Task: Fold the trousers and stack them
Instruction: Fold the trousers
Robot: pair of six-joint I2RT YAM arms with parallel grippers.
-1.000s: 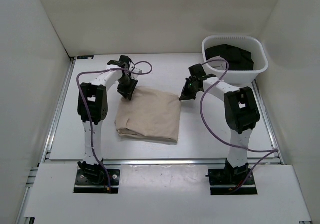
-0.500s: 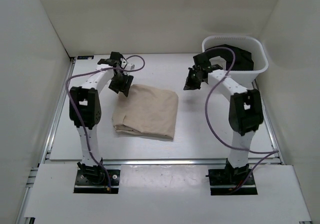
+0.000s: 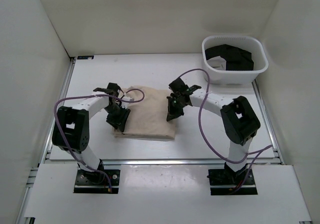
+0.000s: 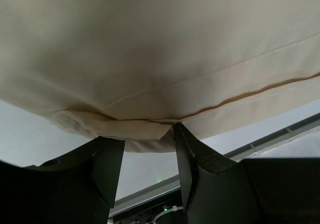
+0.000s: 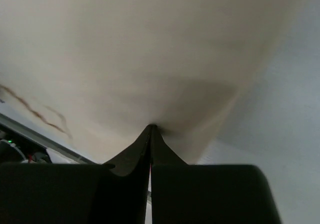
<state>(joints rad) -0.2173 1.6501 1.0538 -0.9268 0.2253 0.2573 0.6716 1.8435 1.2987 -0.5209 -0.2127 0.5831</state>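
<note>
A white counter (image 3: 210, 134) is enclosed by pale walls on the left, far and right sides. Near its middle, a little to the left, the trousers (image 3: 150, 116) are laid as a flat beige folded packet, roughly square, with its near edge well short of the counter's near rim.

The left arm (image 3: 75, 129) is bent over the left side of the counter and the right arm (image 3: 240, 119) over the right side, each trailed by a purple cable (image 3: 202, 129).

A white basket (image 3: 235, 77) is placed in the far right corner, well apart from the trousers, and black garments (image 3: 232, 56) are heaped inside it.

The left gripper (image 3: 118, 119) is lowered onto the near left edge of the folded cloth. In its wrist view the trousers (image 4: 160, 49) fill the upper part of the picture, a stitched seam (image 4: 225, 101) is crossed over them, and the left gripper (image 4: 148, 146) is seen with its fingers (image 4: 107, 169) apart; a small folded lip of cloth is lodged between the tips.

The right gripper (image 3: 172, 111) is set on the right edge of the packet. In its wrist view the right gripper (image 5: 151, 129) is shown with its fingers (image 5: 167, 159) pressed together into a single point, and that point is pushed against the trousers (image 5: 130, 49), where a shallow shaded dent is made in the cloth; no cloth is seen between them.
</note>
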